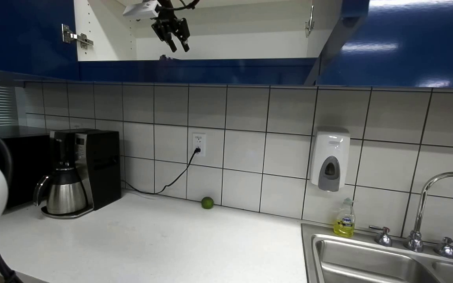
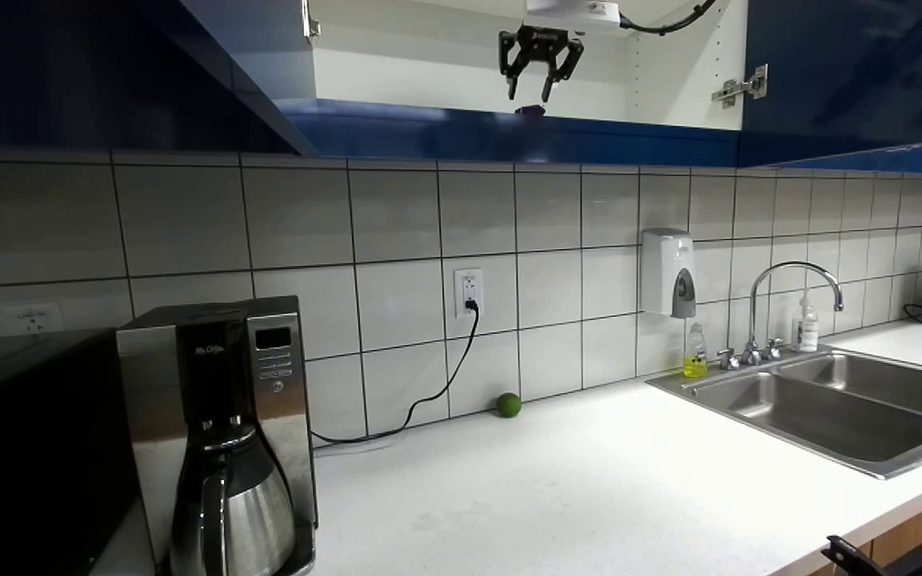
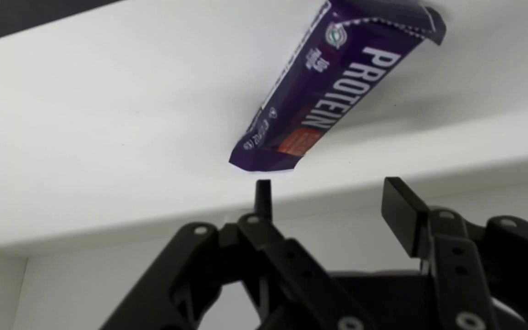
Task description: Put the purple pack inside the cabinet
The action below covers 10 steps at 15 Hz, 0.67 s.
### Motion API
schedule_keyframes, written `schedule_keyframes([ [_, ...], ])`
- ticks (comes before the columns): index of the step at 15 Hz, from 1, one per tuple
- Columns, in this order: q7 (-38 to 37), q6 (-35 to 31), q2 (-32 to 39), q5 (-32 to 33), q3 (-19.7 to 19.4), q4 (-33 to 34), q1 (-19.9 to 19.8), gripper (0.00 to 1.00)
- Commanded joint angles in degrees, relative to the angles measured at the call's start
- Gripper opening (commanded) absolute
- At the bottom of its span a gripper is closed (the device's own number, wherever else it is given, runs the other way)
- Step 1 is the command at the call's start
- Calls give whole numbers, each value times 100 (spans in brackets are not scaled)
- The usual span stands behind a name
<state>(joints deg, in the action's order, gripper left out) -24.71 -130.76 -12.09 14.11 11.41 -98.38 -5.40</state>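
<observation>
The purple pack (image 3: 326, 91) is a flat bar with "PROTEIN" printed on it. It lies on the white floor of the cabinet, its top just showing above the blue front edge in both exterior views (image 1: 165, 57) (image 2: 531, 110). The cabinet has a blue front (image 1: 218, 71) and white interior; it also shows in an exterior view (image 2: 429, 130). My gripper (image 3: 326, 183) is open and empty, inside the cabinet opening. Its fingers point down above the pack in both exterior views (image 1: 180, 49) (image 2: 529, 94). In the wrist view the pack lies beyond the fingertips, apart from them.
Open blue doors (image 1: 26, 35) (image 2: 853, 80) flank the opening, with metal hinges (image 1: 76, 37). The cabinet's back wall is behind the gripper. Below are a counter (image 1: 163, 243), a coffee maker (image 1: 104, 169), a green ball (image 1: 207, 203), a soap dispenser (image 1: 330, 157) and a sink (image 1: 309, 251).
</observation>
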Motion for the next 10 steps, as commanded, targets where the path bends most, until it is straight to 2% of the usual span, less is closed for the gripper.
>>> schedule_keyframes([
  [1,-109,206,112,121,-125,221,167,96],
  [2,-91,182,48,102,-147,134,188,100],
  [7,-84,48,-368,52,-242,-356,266,100],
  [10,-3,-147,-850,-35,-280,-914,300,100],
])
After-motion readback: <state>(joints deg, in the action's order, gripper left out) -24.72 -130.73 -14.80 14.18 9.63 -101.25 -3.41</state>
